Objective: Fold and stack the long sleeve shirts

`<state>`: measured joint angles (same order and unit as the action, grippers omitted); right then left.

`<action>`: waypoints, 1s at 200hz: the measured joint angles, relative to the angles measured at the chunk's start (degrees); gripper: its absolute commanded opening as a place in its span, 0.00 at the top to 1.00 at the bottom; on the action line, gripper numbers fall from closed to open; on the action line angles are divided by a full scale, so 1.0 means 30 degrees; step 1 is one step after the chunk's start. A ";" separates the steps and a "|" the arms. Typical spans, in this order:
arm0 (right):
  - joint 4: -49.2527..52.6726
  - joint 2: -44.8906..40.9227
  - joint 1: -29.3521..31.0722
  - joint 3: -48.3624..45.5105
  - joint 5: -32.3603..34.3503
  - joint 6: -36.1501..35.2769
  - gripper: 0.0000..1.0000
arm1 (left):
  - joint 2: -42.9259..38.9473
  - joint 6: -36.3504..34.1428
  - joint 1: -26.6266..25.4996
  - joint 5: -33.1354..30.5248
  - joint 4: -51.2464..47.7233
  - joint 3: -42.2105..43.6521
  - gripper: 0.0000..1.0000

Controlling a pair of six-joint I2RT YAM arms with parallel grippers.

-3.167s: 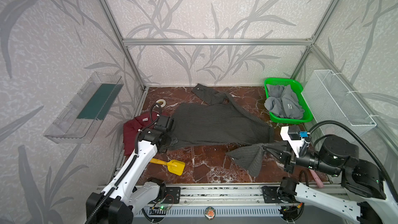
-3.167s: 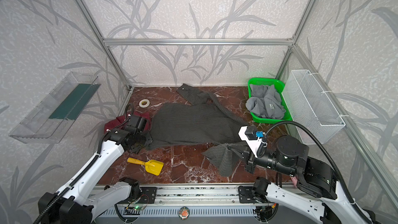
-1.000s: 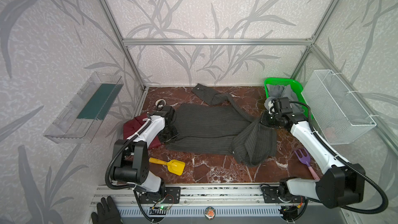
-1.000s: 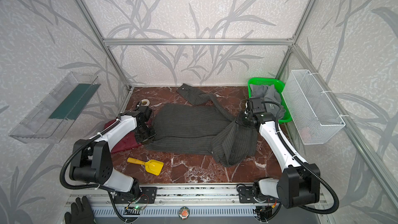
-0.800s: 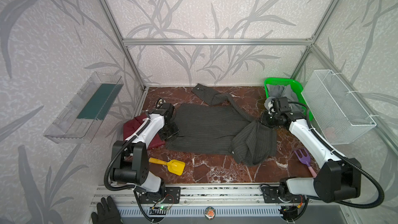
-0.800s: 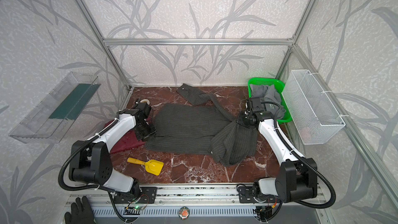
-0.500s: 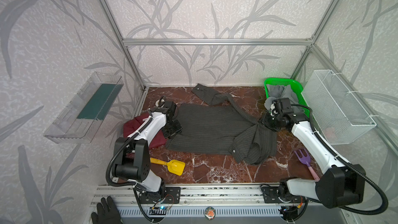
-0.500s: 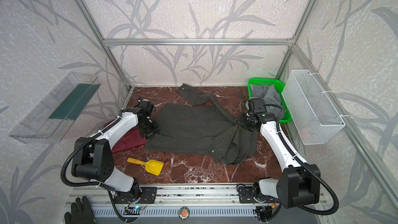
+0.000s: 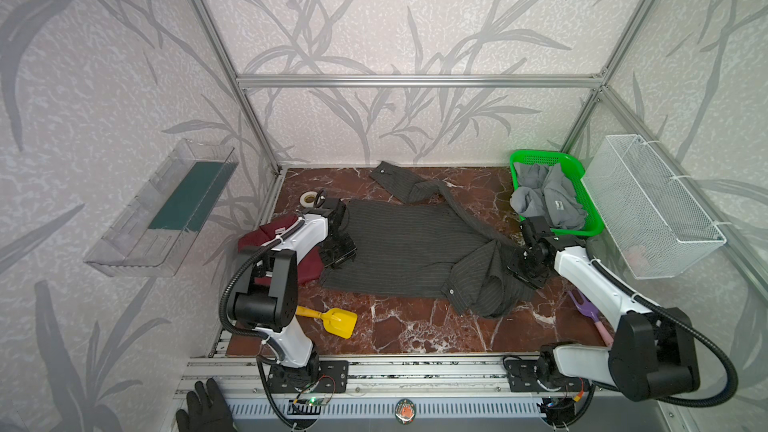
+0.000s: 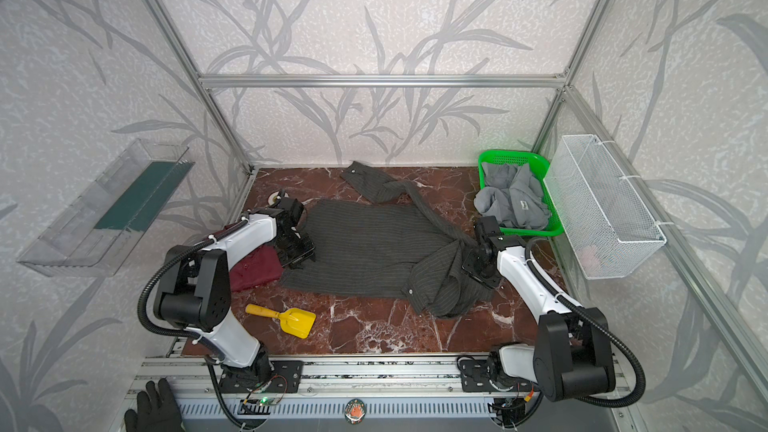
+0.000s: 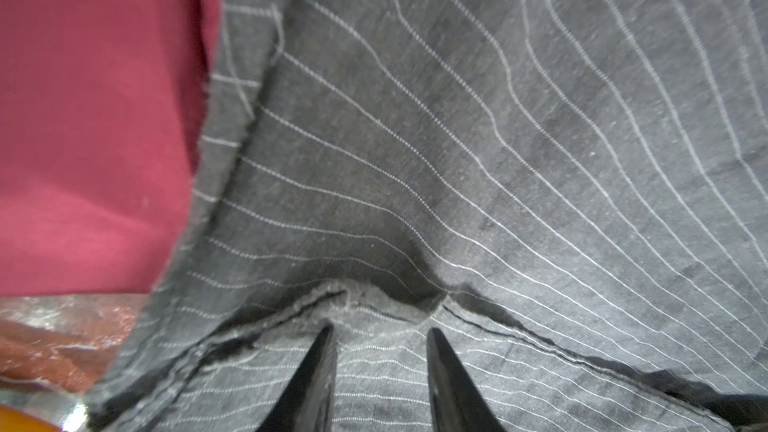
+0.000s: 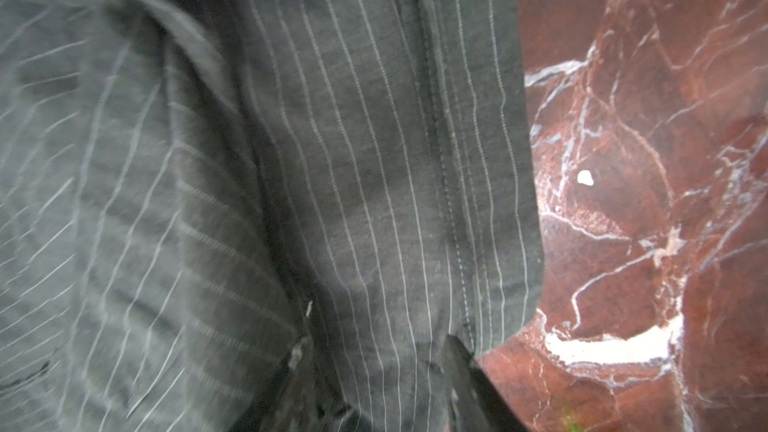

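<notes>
The charcoal shirt (image 9: 407,251) has pale pinstripes; the maroon shirt (image 9: 250,238) is plain.

White arm shells (image 9: 590,280), black joints (image 9: 266,284), ribbed black cables (image 9: 224,301), tapered black gripper fingers (image 11: 316,376), seemingly matte.

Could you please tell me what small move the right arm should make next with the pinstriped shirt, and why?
Probably lower the right gripper a little and close it on the cloth. Its jaws stand apart over the right edge of the pinstriped shirt and appear to hold nothing, while the sleeve lies bunched across the shirt's front right corner, not yet flat.
</notes>
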<state>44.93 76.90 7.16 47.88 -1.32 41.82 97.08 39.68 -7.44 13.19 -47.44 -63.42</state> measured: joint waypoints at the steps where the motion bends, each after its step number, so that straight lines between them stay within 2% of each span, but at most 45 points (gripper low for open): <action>1: 0.0000 0.0000 0.0000 0.0000 0.0000 0.0000 0.50 | 0.0000 0.0000 0.0000 0.0000 0.0007 0.0007 0.62; 66: -0.0903 0.5013 -0.0211 0.1282 0.1945 0.0430 0.53 | 0.0284 -0.0007 0.0000 0.0073 0.0459 0.0554 0.62; 153: -0.1909 0.8947 -0.0284 0.5442 0.3424 0.0525 0.51 | 0.0313 -0.0015 0.0000 0.0095 0.0641 0.0984 0.62; 178: -0.2113 0.9442 -0.0284 0.6135 0.3650 0.0517 0.50 | 0.0313 -0.0015 0.0000 0.0138 0.0663 0.0984 0.62; 200: -0.2157 0.8721 -0.0146 0.5661 0.3767 0.0474 0.47 | 0.0313 -0.0015 0.0000 0.0153 0.0692 0.0984 0.62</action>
<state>38.46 103.07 6.72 64.86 9.98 43.24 98.02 39.64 -7.44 13.65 -45.36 -60.47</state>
